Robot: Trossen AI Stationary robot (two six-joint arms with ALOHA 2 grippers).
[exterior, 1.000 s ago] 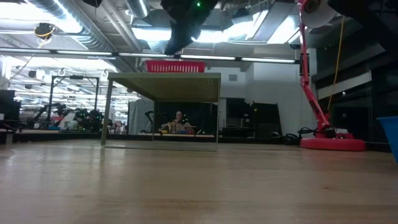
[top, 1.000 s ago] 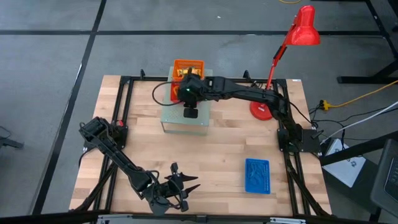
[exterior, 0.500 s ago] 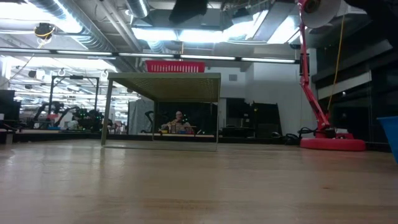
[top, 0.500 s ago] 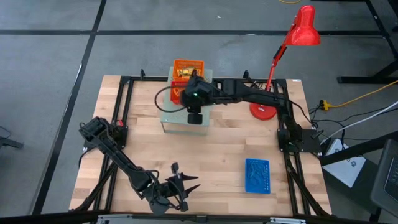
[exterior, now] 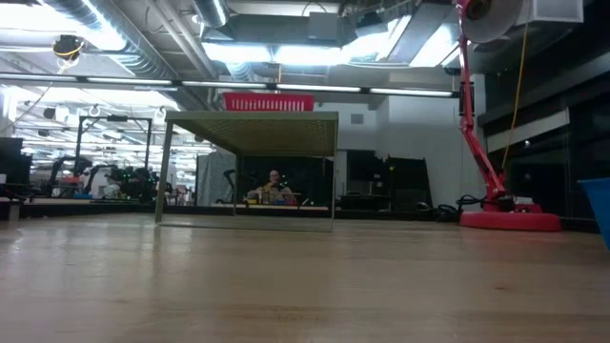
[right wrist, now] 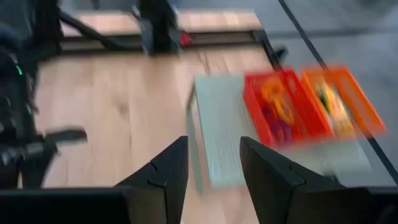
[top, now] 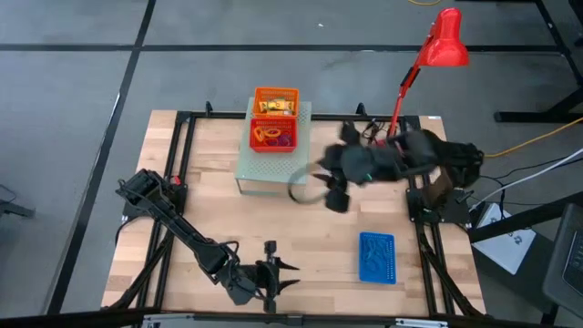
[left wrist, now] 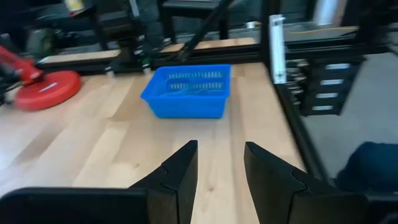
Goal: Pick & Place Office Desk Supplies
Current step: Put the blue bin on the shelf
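2 arms share the table [top: 310,228]: the right gripper [top: 335,195], fingers spread and empty, hangs mid-table between the pale green perforated box [top: 260,169] and the blue basket [top: 377,257], likely between trips. On that far box sit 2 small bins, the red bin [top: 272,137] with ring clips and the orange bin [top: 275,103] with yellow pieces, so sorted supplies stay off the worktop. Left gripper [top: 271,276] waits at the near edge, fingers spread, facing the blue basket.

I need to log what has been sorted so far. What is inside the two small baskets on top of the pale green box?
The orange basket holds yellow pieces. The red basket holds orange and purple ring clips. Anything beneath those items is covered.
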